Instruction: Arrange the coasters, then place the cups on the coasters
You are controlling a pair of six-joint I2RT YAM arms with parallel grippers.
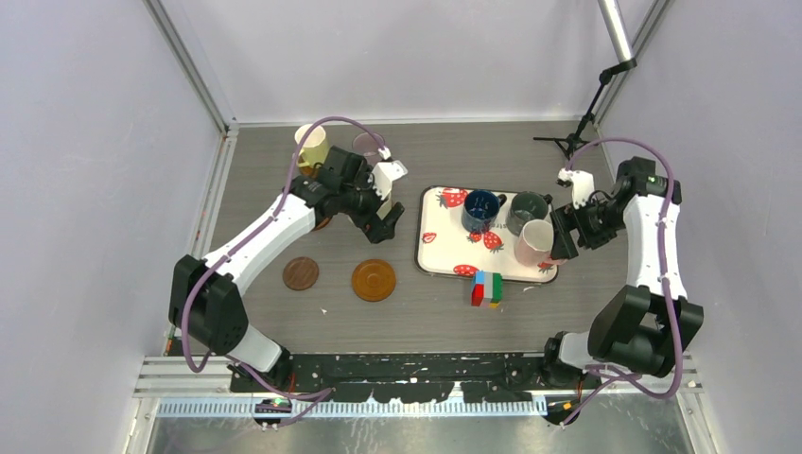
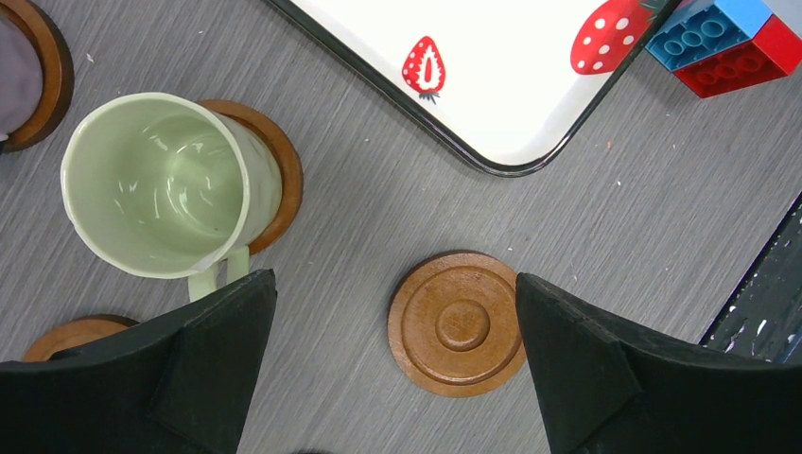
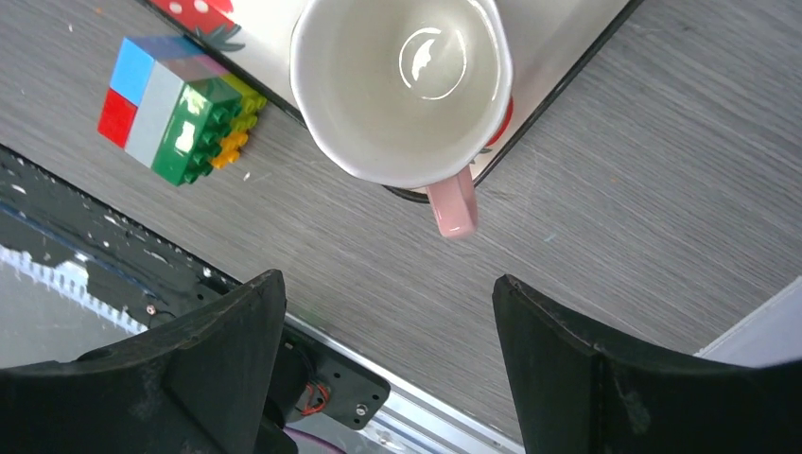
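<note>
No word, label, brand or number could be read in any view. The only print was the red strawberries and tiny dark lettering on the white tray, which lay ahead of the left gripper. The studs of the block toy, ahead and to the left of the right gripper, were too small to show any lettering

Lab robot cell: plain white enclosure w/ alu frame posts.

arms: white, black joints | cables: purple | left claw, right claw: black
</note>
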